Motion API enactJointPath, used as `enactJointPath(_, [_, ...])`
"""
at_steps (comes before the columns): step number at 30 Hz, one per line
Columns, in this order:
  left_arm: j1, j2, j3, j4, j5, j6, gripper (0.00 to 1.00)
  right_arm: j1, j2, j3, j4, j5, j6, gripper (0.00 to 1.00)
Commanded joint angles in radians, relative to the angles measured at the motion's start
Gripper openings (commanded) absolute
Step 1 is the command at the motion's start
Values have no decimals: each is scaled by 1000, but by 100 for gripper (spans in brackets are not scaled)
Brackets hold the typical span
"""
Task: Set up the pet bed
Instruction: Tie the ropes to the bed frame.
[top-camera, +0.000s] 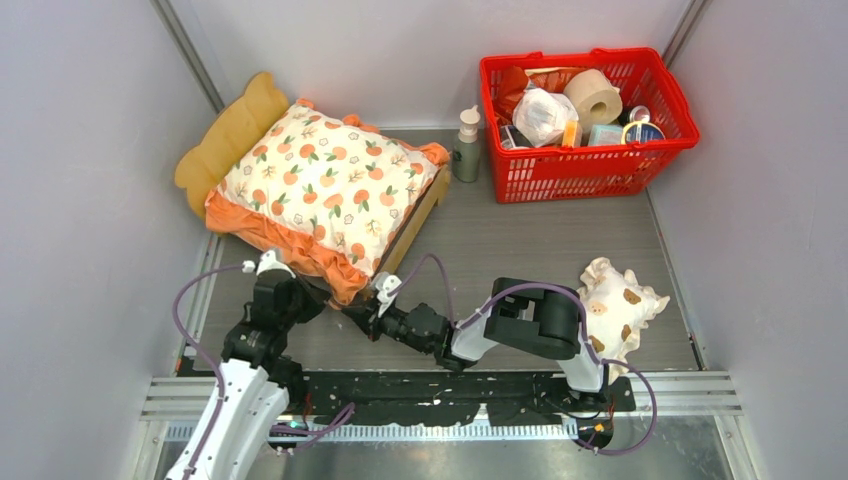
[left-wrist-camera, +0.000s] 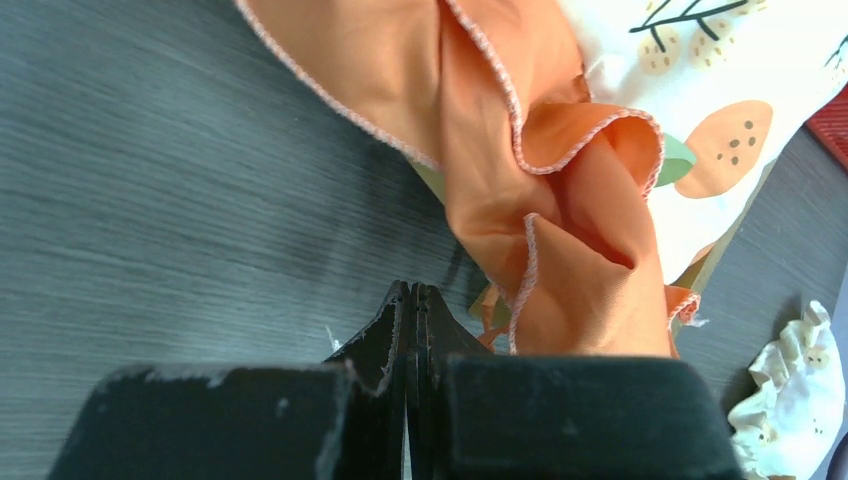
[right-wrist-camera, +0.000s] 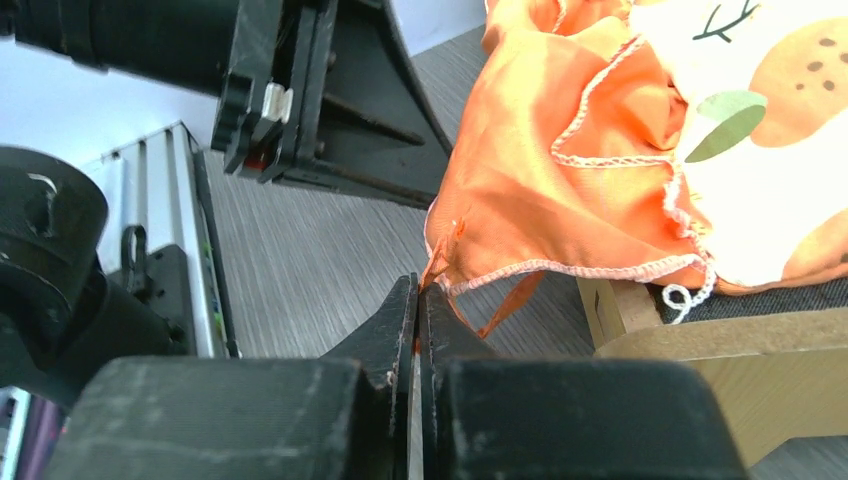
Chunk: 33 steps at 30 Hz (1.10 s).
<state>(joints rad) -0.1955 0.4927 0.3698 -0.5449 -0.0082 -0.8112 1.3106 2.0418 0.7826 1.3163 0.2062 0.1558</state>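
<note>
Just ahead of both pairs of jaws, the pet bed (top-camera: 232, 130): a small light-wood frame lying slantwise on the table (top-camera: 520, 250), scalloped headboard at the end farthest from the jaws, near corner post (right-wrist-camera: 620, 310) just right of the tips of the right gripper (right-wrist-camera: 418, 285). Likely rigid and light, easy to slide or tip; best taken by a bare wooden edge such as the side rail (top-camera: 418, 212) or the corner post, never by fabric. Filling the frame and spilling over its near end, a plump cream cushion (top-camera: 330, 180) with an orange-fruit print, soft and floppy, its orange ruffle (right-wrist-camera: 520, 180) thin and slippery-looking, apt to stretch or slide off rather than move the wood beneath. Right jaws pressed together, seemingly pinching a thin orange tie at their very tips. On the left gripper (left-wrist-camera: 412, 290), jaws also fully together, nothing visible between them, ruffle hanging just ahead and to the right. Well off to the right of the right jaws, a small frilled spotted pillow (top-camera: 620, 305) flat on the table. Far beyond the jaws, past the bed, a pump bottle (top-camera: 467, 145) beside a red basket (top-camera: 590, 175) packed with household items.
</note>
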Motion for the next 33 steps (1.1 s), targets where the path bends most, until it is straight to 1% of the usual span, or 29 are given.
enactJointPath(1, [-2, -28, 8, -54, -62, -50, 4, 0, -2, -9, 86, 58, 138, 5])
enactJointPath(4, [-2, -44, 7, -62, -81, -56, 14, -1, -7, -12, 84, 63, 154, 5])
enactJointPath(8, [-2, -45, 42, -61, -122, -22, 23, -1, 0, -11, 84, 67, 183, 5])
enactJointPath(12, [-2, -27, 103, -114, -181, 36, 25, -1, 17, -16, 111, 72, 216, 5])
enactJointPath(17, [-2, -56, 162, -168, -300, 97, 28, -1, 38, -18, 130, 80, 234, 5])
enactJointPath(19, [-2, -67, 169, -170, -273, 104, 28, -1, 42, -19, 133, 82, 236, 5])
enactJointPath(22, [-2, -87, 149, -119, -106, 164, 26, -1, 43, -19, 143, 84, 240, 5])
enactJointPath(23, [-2, -96, 139, -124, -79, 150, 26, -2, 42, -20, 143, 85, 240, 5])
enactJointPath(25, [-2, -109, 134, -188, -100, 98, 26, -2, 38, -19, 142, 84, 239, 5])
enactJointPath(26, [-1, -115, 134, -220, -117, 69, 29, -3, 35, -20, 140, 85, 237, 5])
enactJointPath(27, [-1, -121, 134, -238, -126, 49, 34, -2, 34, -22, 141, 86, 236, 5])
enactJointPath(28, [-1, -127, 137, -261, -135, 30, 43, -2, 33, -23, 143, 86, 235, 5])
enactJointPath(29, [-1, -130, 141, -285, -150, -21, 50, -2, 34, -26, 144, 87, 235, 5])
enactJointPath(30, [-1, -132, 142, -295, -150, -38, 54, -2, 36, -27, 151, 88, 237, 5])
enactJointPath(33, [-1, -130, 142, -289, -117, -80, 54, -2, 37, -30, 159, 88, 237, 5])
